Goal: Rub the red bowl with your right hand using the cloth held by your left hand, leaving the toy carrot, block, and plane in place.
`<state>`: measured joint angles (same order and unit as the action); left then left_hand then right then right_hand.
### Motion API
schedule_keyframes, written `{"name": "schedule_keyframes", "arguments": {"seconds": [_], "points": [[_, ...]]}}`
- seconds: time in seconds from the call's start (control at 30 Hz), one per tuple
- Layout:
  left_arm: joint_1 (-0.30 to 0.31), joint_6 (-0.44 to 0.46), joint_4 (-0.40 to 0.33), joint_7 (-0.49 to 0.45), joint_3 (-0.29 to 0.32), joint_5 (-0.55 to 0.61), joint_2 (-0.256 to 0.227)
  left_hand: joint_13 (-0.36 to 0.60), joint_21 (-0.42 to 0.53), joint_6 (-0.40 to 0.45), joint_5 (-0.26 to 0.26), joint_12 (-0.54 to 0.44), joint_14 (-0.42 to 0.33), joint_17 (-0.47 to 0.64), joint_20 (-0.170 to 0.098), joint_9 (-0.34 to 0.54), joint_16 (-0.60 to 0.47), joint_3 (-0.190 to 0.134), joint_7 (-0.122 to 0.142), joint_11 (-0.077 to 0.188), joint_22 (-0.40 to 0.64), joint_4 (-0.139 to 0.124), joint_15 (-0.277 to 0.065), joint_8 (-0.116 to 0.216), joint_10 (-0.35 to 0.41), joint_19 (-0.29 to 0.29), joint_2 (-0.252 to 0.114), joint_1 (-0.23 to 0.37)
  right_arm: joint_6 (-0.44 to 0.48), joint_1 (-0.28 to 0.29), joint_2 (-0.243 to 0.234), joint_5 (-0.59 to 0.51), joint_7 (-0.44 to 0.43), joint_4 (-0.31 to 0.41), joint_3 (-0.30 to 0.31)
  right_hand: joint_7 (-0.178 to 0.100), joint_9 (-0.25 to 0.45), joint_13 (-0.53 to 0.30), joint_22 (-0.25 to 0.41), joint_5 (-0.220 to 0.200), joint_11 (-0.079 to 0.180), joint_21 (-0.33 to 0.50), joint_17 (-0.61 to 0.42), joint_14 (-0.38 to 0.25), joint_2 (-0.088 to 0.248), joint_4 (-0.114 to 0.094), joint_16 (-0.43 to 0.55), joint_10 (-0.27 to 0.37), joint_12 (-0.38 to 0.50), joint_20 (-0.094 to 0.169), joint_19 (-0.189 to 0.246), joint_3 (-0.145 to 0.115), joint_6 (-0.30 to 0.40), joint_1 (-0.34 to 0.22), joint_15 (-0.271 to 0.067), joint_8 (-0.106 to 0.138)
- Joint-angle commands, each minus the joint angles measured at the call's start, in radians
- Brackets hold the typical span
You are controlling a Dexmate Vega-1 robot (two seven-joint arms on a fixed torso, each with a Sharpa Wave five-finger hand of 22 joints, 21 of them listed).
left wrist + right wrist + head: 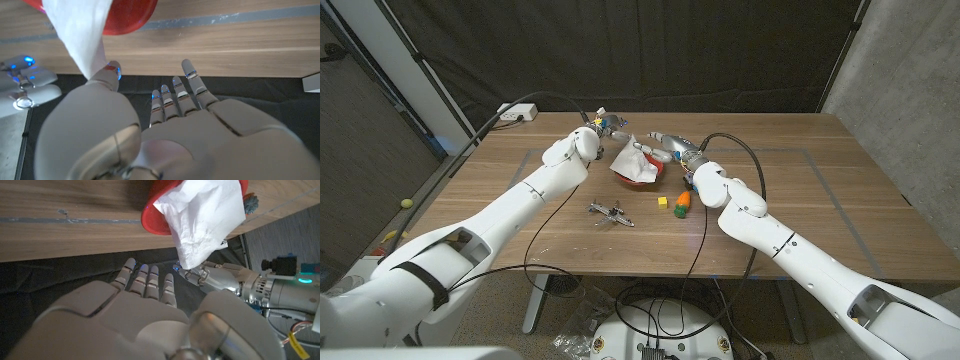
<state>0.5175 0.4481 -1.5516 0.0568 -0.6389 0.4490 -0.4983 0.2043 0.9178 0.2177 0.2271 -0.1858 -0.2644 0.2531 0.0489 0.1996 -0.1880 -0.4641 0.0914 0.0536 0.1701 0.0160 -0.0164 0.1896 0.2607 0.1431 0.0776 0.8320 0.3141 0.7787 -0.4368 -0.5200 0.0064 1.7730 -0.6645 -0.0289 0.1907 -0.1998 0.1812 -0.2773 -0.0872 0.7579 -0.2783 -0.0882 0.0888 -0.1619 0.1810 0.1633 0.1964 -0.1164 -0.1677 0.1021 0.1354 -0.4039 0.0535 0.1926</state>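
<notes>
Beyond the toy plane, toward the far side of the surface in the head view, the red bowl sits with the white cloth draped over it; the left hand reaches in at the bowl's far left with its thumb by a corner of the cloth, probably to hang it where the other hand can take it. The right hand hovers just right of the bowl, near the cloth. The yellow block and toy carrot lie on the near side of the bowl, just right of the plane, clear of both hands. In the left wrist view, the cloth narrows to a corner beside the left hand's thumb, the other fingers straight, the bowl beyond. In the right wrist view, the right hand holds nothing, fingers extended and slightly apart, pointing toward the bowl and hanging cloth, whose lower corner is by the left hand.
</notes>
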Motion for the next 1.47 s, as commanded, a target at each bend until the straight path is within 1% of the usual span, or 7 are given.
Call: {"name": "schedule_keyframes", "arguments": {"seconds": [0.03,0.27,0.47,0.8,1.0,1.2,1.47], "points": [[0.106,-0.238,-0.007,-0.194,0.133,-0.134,-0.019,-0.001,-0.025,-0.016,0.008,-0.003,0.031,-0.009,0.002,-0.001,0.0,0.045,0.026,0.003,0.001,-0.023,0.002,0.004,-0.019,-0.029,0.036,-0.056,-0.246,0.051,0.024,0.302,-0.166,-0.07,0.116,-0.001,0.0,0.0,0.0,0.006,-0.005,-0.008,0.003,0.012,-0.008,0.001,0.001,0.004,0.008,-0.01,-0.042,0.009,0.009,0.016,-0.001,0.005],[0.13,-0.384,0.036,-0.251,0.169,-0.215,-0.021,-0.003,-0.068,-0.057,0.017,0.0,0.085,-0.022,0.024,-0.002,0.003,0.092,0.043,-0.015,0.002,-0.06,0.023,-0.001,-0.066,-0.084,0.049,-0.133,-0.312,0.069,0.037,0.383,-0.225,-0.091,0.15,-0.003,-0.001,0.002,-0.001,0.014,-0.005,-0.02,0.012,0.051,-0.018,0.001,-0.004,-0.019,0.004,-0.008,-0.046,0.025,0.011,0.043,-0.007,0.004],[0.139,-0.494,0.077,-0.253,0.191,-0.295,-0.024,-0.005,-0.105,-0.091,0.024,0.001,0.142,-0.032,0.035,-0.003,0.008,0.12,0.061,-0.015,0.002,-0.083,0.02,-0.004,-0.107,-0.13,0.048,-0.18,-0.359,0.074,0.047,0.448,-0.244,-0.111,0.171,-0.008,-0.001,0.004,-0.002,0.018,-0.001,-0.029,0.022,0.074,-0.02,0.005,-0.004,-0.038,0.001,-0.002,-0.046,0.033,0.015,0.055,-0.013,0.005],[0.159,-0.602,0.103,-0.227,0.219,-0.403,-0.044,-0.009,-0.149,-0.126,0.034,0.005,0.216,-0.046,0.012,-0.007,0.013,0.141,0.075,-0.016,0.003,-0.101,0.016,-0.006,-0.167,-0.184,0.04,-0.214,-0.449,0.09,0.083,0.548,-0.29,-0.154,0.215,-0.007,-0.001,0.006,-0.003,0.019,0.0,-0.036,0.034,0.087,-0.017,0.013,-0.004,-0.036,0.005,0.009,-0.045,0.033,0.025,0.053,-0.018,0.008],[0.173,-0.667,0.121,-0.187,0.228,-0.464,-0.065,-0.012,-0.172,-0.163,0.04,0.007,0.251,-0.053,0.001,-0.008,0.012,0.149,0.085,-0.017,0.003,-0.105,0.019,-0.01,-0.209,-0.207,0.035,-0.222,-0.451,0.096,0.103,0.573,-0.328,-0.153,0.233,-0.006,-0.002,0.007,-0.003,0.021,0.002,-0.047,0.045,0.085,-0.012,0.02,0.001,-0.02,0.013,0.01,-0.053,0.032,0.037,0.048,-0.021,0.01],[0.196,-0.687,0.129,-0.175,0.238,-0.499,-0.086,-0.012,-0.183,-0.173,0.043,0.005,0.267,-0.056,-0.003,-0.009,0.013,0.152,0.082,-0.024,0.003,-0.106,0.021,-0.009,-0.221,-0.221,0.032,-0.225,-0.411,0.106,0.109,0.554,-0.371,-0.12,0.234,-0.004,-0.002,0.01,-0.004,0.026,0.0,-0.092,0.068,0.085,-0.005,0.029,0.004,0.012,0.026,-0.013,-0.127,0.032,0.058,0.046,-0.028,0.013],[0.209,-0.697,0.182,-0.164,0.256,-0.559,-0.088,-0.013,-0.191,-0.187,0.045,0.003,0.275,-0.058,-0.007,-0.009,0.008,0.156,0.048,-0.037,0.004,-0.11,0.023,-0.008,-0.233,-0.221,0.026,-0.231,-0.429,0.09,0.124,0.528,-0.398,-0.131,0.215,-0.011,-0.002,0.011,-0.004,0.03,0.002,-0.09,0.078,0.07,-0.001,0.033,0.011,0.021,0.028,-0.02,-0.091,0.033,0.042,0.046,-0.027,0.004]]}}
